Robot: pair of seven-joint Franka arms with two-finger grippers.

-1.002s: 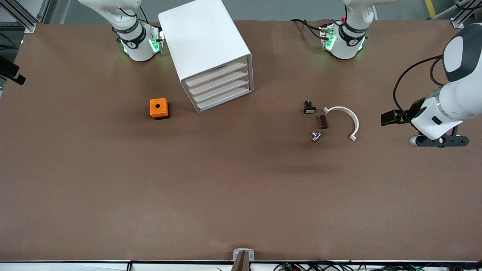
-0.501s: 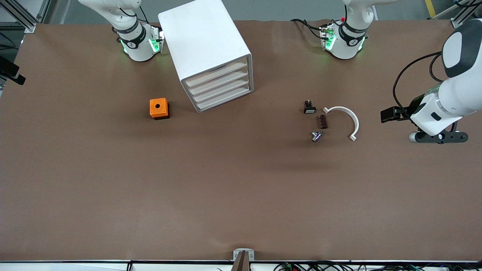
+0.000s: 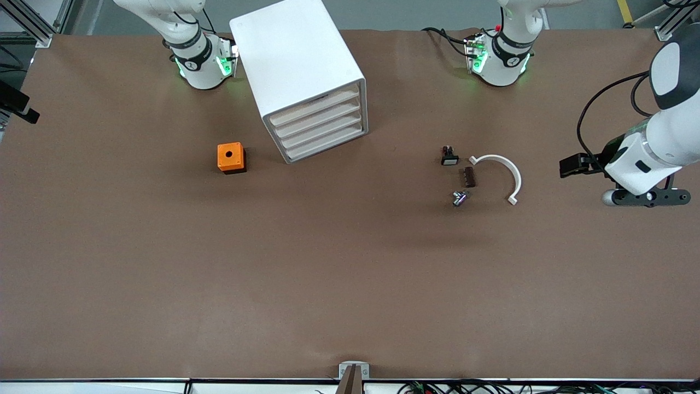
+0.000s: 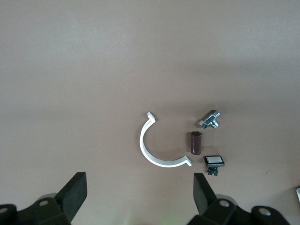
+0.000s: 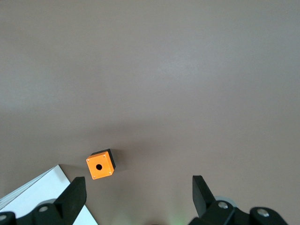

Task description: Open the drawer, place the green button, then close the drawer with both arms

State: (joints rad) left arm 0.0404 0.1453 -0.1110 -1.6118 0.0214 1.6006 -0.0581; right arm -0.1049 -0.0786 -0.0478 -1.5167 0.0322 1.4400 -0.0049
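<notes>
The white cabinet (image 3: 298,60) stands near the right arm's base with all four drawers shut. The drawer (image 3: 326,144) is the lowest one, with a pale beige front strip. No green-capped button shows in any view. My left gripper (image 3: 644,198) hangs over bare table at the left arm's end, past a white curved piece (image 3: 502,171). In the left wrist view it (image 4: 139,197) is open and empty. My right gripper (image 5: 139,194) is open and empty, high over the table beside the orange cube (image 5: 100,164). It is partly in the front view, at the left edge.
The orange cube (image 3: 231,157) sits beside the cabinet toward the right arm's end. A black switch with white face (image 3: 449,157), a brown cylinder (image 3: 469,177) and a silver metal part (image 3: 459,198) lie beside the curved piece. The cabinet's corner (image 5: 40,193) shows in the right wrist view.
My left arm has drifted a little toward the left arm's end of the table, away from the small parts. Nothing on the table has moved.
</notes>
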